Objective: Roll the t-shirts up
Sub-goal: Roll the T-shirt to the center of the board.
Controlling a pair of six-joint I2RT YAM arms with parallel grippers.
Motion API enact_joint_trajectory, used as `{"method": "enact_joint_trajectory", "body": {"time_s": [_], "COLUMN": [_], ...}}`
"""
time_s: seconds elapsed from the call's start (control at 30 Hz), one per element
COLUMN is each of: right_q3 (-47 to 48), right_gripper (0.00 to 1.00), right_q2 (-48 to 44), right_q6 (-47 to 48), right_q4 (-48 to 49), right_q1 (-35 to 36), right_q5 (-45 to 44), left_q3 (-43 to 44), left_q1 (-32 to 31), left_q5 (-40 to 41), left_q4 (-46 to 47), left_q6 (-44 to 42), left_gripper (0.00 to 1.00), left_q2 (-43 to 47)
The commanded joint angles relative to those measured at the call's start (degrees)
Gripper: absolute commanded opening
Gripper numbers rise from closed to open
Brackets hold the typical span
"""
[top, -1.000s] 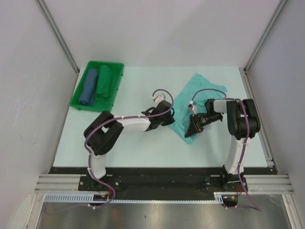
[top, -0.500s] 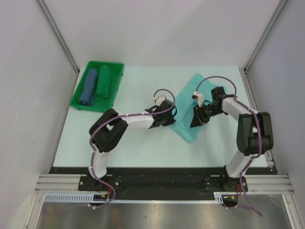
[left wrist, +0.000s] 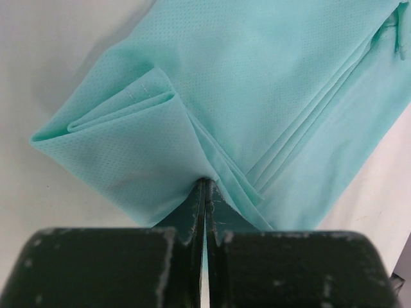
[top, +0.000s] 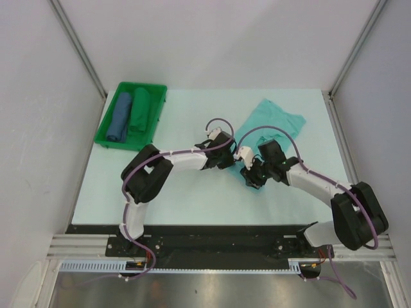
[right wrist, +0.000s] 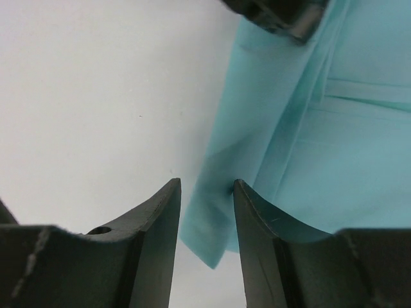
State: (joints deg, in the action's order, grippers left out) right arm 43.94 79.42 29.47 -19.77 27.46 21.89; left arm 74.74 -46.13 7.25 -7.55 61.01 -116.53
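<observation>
Pale table (top: 186, 192), one turquoise t-shirt (top: 275, 119), one green tray (top: 142, 86), two bundles (top: 139, 110)

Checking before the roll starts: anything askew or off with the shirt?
Nothing spilled or damaged. The turquoise t-shirt lies diagonally to the table edges, and its near end is bunched in uneven folds where the shut left gripper pinches it.

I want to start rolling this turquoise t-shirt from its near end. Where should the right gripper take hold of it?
Probably the near corner of the t-shirt. It lies bunched in layers, close to the fold that the shut left gripper pinches. Coming in low from the near right would let the open right gripper straddle that layered edge before closing.
</observation>
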Motion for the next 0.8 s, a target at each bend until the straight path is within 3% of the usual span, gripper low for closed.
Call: {"method": "enact_joint_trajectory", "body": {"time_s": [0.0, 0.33, 0.53, 0.77], "right_q3": [-4.21, -6.41, -6.5, -7.38], "right_gripper": [0.44, 0.45, 0.44, 0.43], "right_q2": [-4.97, -5.07, -0.67, -1.63], "right_q6": [0.49, 3.22, 4.54, 4.89], "right_q4": [10.52, 16.6, 16.52, 12.39], "right_q1": [5.05, 14.19, 12.27, 9.36], "right_q5": [-10.26, -19.6, -19.61, -18.2], "left_q3": [1.46, 1.9, 1.81, 1.73], "left_q1": [0.78, 1.04, 1.3, 1.66], "left_q5": [-2.23, -3.38, -3.55, -3.64], "left_q4": [-1.94, -2.12, -2.38, -2.47], "left_q6": [1.21, 0.86, 0.6, 0.25], "left_gripper": [0.01, 0.0, 0.0, 0.0], "left_q2": [-2.03, -2.65, -2.47, -2.3]}}
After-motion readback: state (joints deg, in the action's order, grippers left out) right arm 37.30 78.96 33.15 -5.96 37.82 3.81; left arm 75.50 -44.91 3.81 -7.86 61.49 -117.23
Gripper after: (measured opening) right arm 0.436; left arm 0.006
